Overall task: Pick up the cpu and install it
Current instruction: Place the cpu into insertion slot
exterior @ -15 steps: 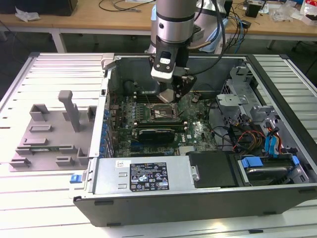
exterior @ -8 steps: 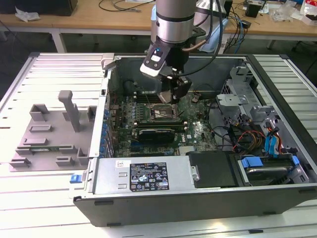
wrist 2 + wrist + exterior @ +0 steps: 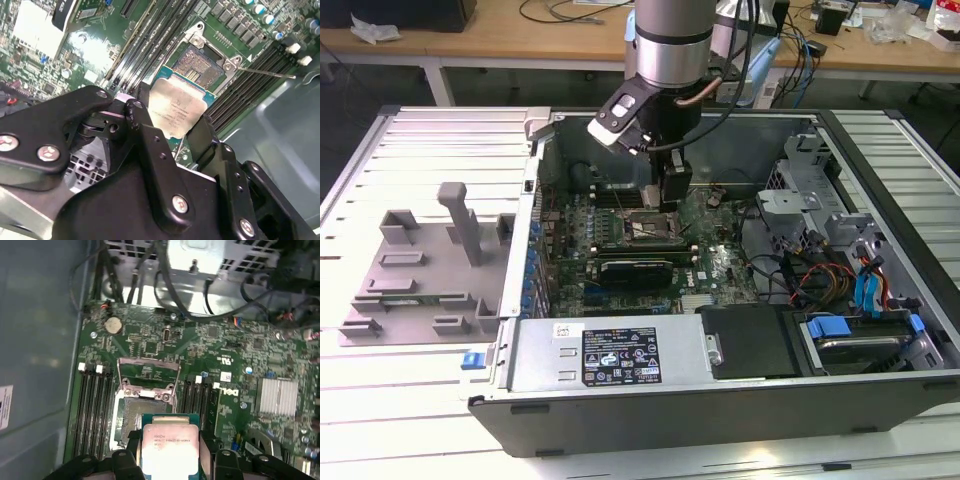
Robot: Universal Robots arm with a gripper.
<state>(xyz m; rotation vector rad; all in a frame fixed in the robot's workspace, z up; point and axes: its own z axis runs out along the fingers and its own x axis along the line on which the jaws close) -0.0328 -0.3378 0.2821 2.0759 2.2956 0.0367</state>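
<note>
So the whole setup sits on a white table [image 3: 410, 150] made of long ribbed metal slats. Two things sit right on it. Toward the exterior view's left there's a grey plastic tray [image 3: 420, 275] lying flat on the slats, with raised blocks, slots and one tall upright post. Just beside it is a big open computer case [image 3: 620, 400], taking up the middle and the exterior view's right. It's lying on its side with the open face up and a dark wall facing the camera. A small blue piece [image 3: 472, 359] sits at the case's corner nearest the tray. Can't tell if it's part of the case or loose on the table. Bare slats show past the case on the exterior view's right too.
</note>
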